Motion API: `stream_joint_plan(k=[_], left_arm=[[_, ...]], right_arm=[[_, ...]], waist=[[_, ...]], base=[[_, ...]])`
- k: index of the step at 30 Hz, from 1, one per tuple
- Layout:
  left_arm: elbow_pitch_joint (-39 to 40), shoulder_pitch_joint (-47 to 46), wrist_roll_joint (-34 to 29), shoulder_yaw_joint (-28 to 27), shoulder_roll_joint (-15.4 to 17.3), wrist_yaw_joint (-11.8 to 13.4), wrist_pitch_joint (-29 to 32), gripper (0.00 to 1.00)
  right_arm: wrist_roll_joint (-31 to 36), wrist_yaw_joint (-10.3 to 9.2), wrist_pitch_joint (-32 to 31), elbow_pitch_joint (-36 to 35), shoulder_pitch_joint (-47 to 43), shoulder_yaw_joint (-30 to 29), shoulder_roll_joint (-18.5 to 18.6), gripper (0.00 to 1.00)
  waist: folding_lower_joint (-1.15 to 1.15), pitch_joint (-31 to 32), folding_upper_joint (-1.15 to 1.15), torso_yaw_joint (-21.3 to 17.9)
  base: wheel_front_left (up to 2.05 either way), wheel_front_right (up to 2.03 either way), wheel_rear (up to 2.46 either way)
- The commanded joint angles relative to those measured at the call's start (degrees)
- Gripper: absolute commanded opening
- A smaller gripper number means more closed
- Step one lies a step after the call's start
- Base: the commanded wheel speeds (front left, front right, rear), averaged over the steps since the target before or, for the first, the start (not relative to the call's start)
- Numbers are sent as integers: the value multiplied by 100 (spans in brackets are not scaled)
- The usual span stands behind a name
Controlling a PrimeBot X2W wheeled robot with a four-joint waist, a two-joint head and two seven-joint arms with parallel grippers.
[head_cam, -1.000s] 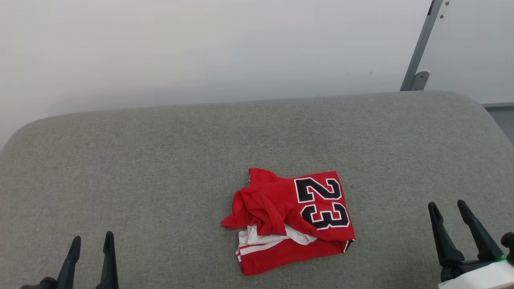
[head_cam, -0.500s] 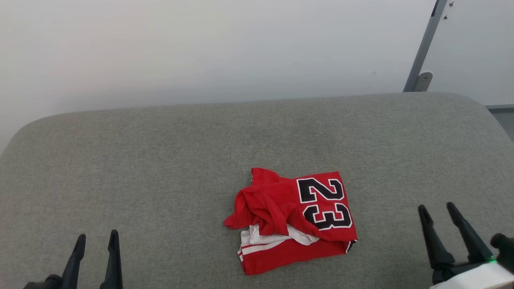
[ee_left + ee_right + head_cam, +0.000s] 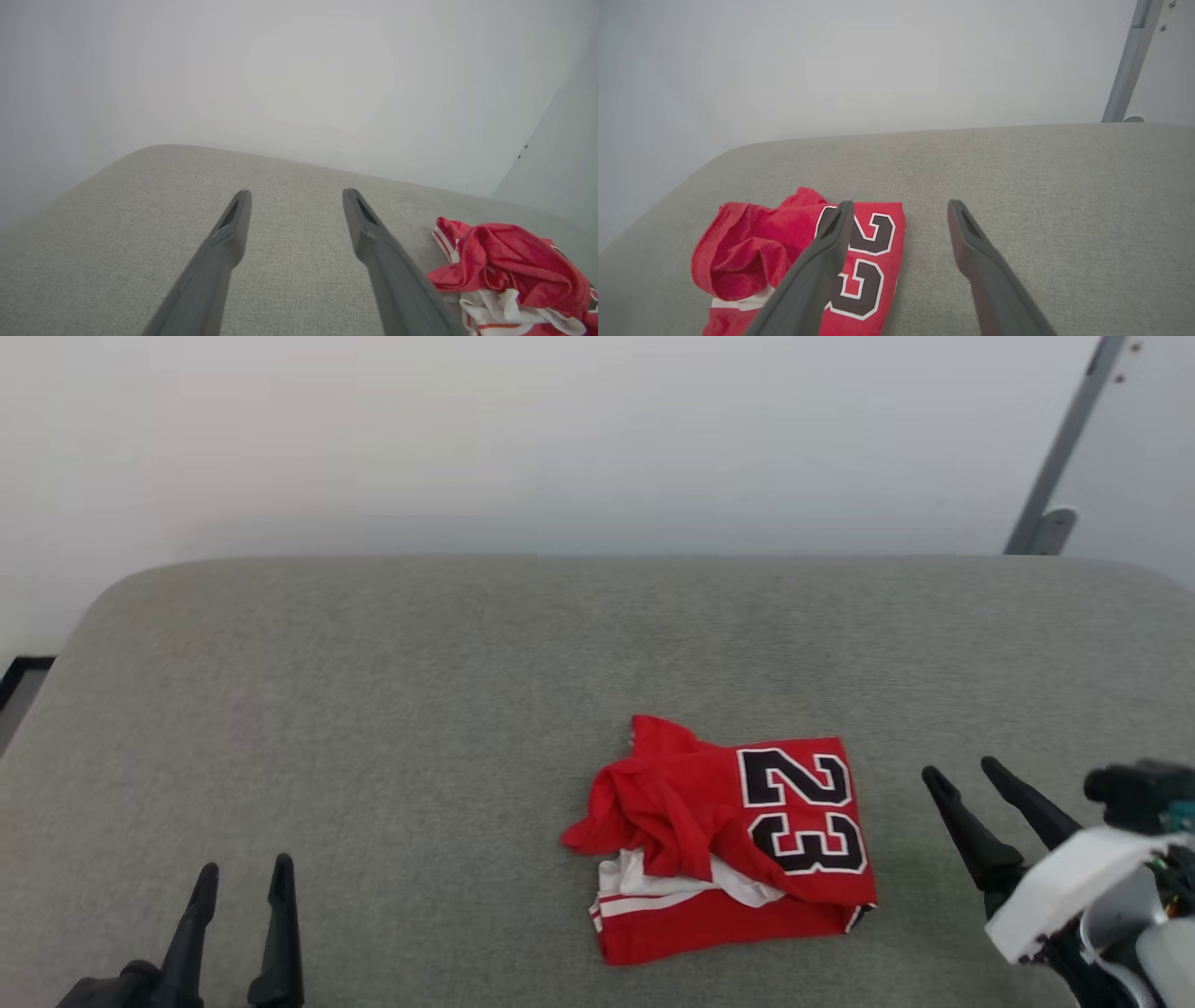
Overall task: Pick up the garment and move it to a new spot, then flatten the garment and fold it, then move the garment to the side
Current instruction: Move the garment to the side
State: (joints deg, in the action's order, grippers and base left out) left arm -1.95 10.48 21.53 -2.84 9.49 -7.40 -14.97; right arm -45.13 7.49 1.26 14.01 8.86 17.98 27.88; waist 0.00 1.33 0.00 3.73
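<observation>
Two grippers stand over a grey fabric-covered worktop [image 3: 373, 709], neither touching anything.

Edges: the worktop's far edge runs along a plain pale wall [image 3: 467, 429], and its far left corner is rounded. A grey metal post [image 3: 1064, 439] rises behind the far right.

Task item: the garment [image 3: 728, 840] lies bunched on the near half, right of centre. Its flat panel with the black "23" faces up on the right side. Crumpled red folds sit on the left, and white striped trim shows along the near side.

Open room: wide bare fabric lies left of the garment and behind it up to the far edge. A narrower bare band lies between its right edge and the right gripper.

Left gripper [image 3: 245, 865]: low at the near left, well apart from the garment, fingers pointing away from the robot. The left wrist view shows this gripper [image 3: 296, 192] spread with nothing between its fingers, and the garment [image 3: 509, 261] off to its right.

Right gripper [image 3: 960, 768]: near the garment's right edge but clear of it, leaning toward the left, with a pale wrist housing behind. The right wrist view shows this gripper [image 3: 900, 203] spread and empty, one finger crossing in front of the garment [image 3: 752, 247] at the numerals.
</observation>
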Motion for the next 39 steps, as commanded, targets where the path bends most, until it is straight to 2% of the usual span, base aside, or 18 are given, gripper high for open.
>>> stream_joint_plan(k=[1,8,9,16,21,26,27,28,29,39], left_arm=[[3,-105,7,65,34,-10,-29,100],[-58,-325,85,276,48,-10,-29,100],[-58,-325,85,276,48,-10,-29,100],[-121,-609,130,464,24,-10,-29,100],[-167,-841,162,560,-9,-10,-29,100],[-225,-1030,156,601,-55,-10,-29,100],[-234,-1069,159,606,-64,-10,-29,100],[-248,-1100,160,610,-69,-10,-29,100],[-245,-1137,169,622,-67,-10,-29,100],[-41,-1450,117,567,71,-10,-28,100]], right_arm=[[-102,1,-289,103,194,122,78,100],[-468,1,-1742,616,796,403,324,100],[-468,1,-1742,616,796,403,324,100],[-549,1,-2995,934,1201,656,404,100],[-495,1,-3834,1254,1458,828,220,100],[-504,2,-4445,1608,1606,1103,-208,100],[-519,3,-4527,1623,1641,1145,-250,87],[-491,8,-4573,1576,1695,1208,-252,17],[-485,9,-4613,1523,1754,1234,-226,0],[-511,0,-4632,820,2253,708,310,0]], waist=[[0,-86,0,160],[0,-426,0,527],[0,-426,0,527],[0,-812,0,814],[0,-1080,0,948],[0,-1241,0,989],[0,-1262,0,991],[0,-1278,0,989],[0,-1301,0,981],[0,-1443,0,578]], base=[[0,0,0],[0,0,0],[0,0,0],[0,0,0],[0,0,0],[0,0,0],[0,0,0],[0,0,0],[0,0,0],[0,0,0]])
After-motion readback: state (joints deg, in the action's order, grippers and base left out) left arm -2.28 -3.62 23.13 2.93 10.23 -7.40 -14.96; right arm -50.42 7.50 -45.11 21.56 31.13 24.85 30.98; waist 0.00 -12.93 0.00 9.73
